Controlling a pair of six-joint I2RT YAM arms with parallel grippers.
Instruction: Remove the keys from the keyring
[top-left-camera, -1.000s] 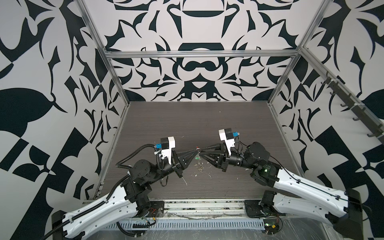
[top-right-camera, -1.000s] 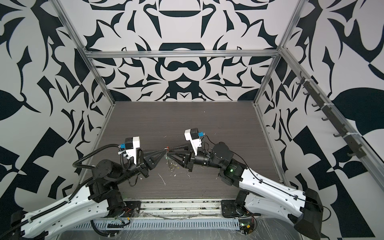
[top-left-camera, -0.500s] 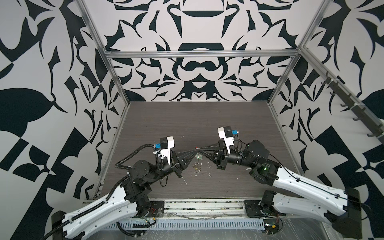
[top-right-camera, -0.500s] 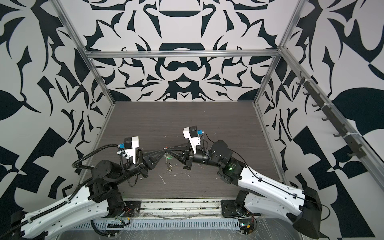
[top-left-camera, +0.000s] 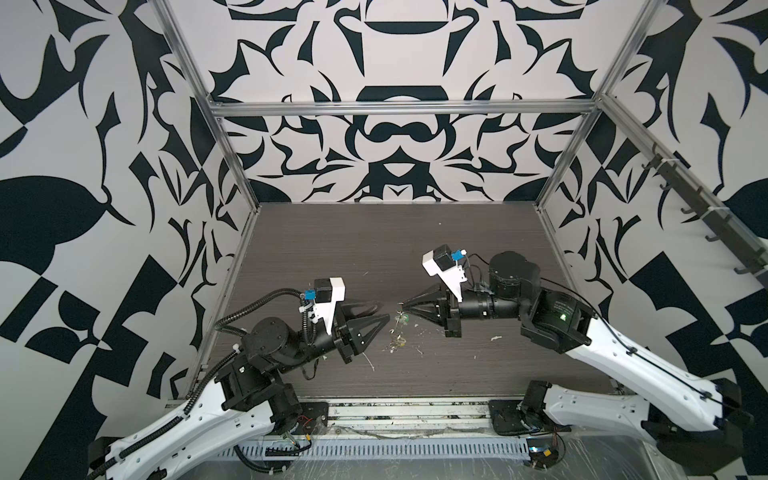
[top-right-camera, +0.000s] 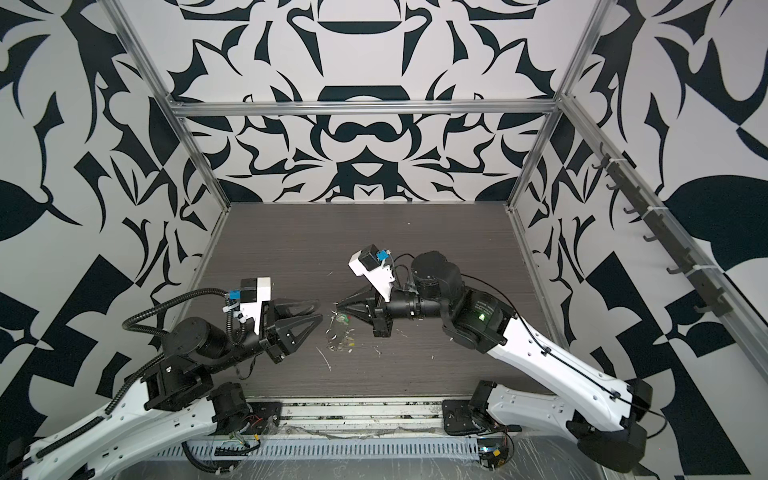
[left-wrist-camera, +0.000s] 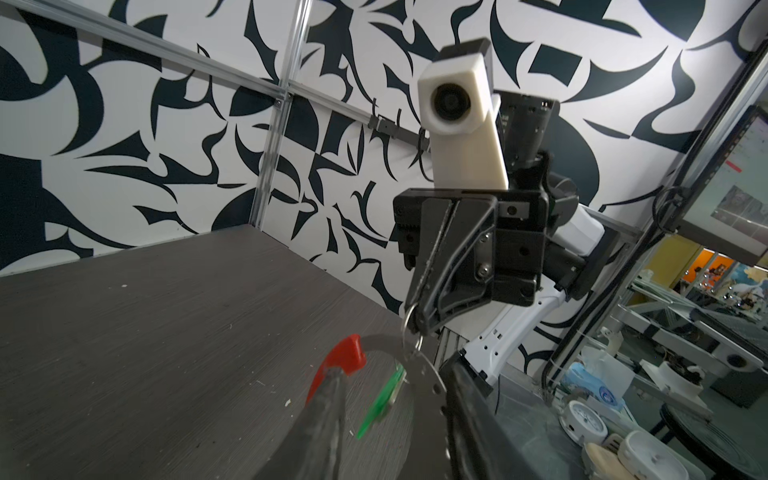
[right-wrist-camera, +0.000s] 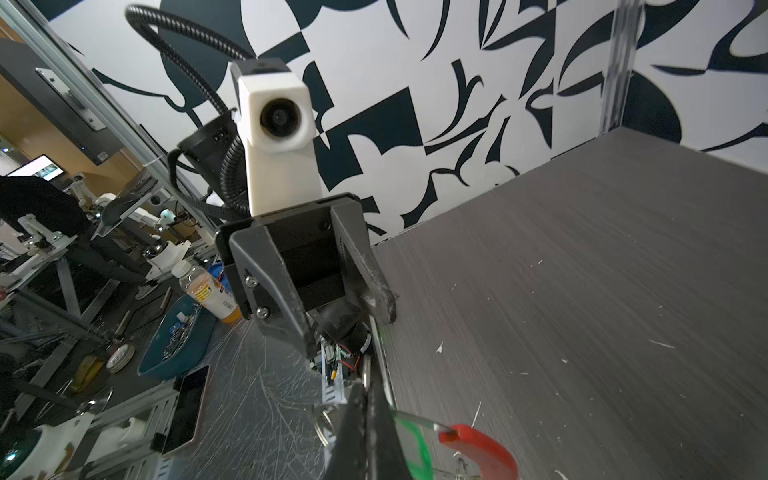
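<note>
Left gripper (top-left-camera: 384, 313) has half-opened and is closing again; right gripper (left-wrist-camera: 419, 328), tight shut, pinches the green key (left-wrist-camera: 384, 399); keyring (left-wrist-camera: 347, 357) dangling beneath it may swing and yank free.

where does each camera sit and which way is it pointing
Top views: a stereo pair high above the arms' base side, looking down at the table; both whole arms show, left gripper open, right gripper shut.
Left wrist: on the left arm, facing the right gripper, which pinches the green-tagged key's split ring on the keyring; its own fingers show close up.
Right wrist: on the right arm, facing the open left gripper; its own shut fingers show close up.
Shared: both wrist views catch the keyring's red sleeve.
</note>
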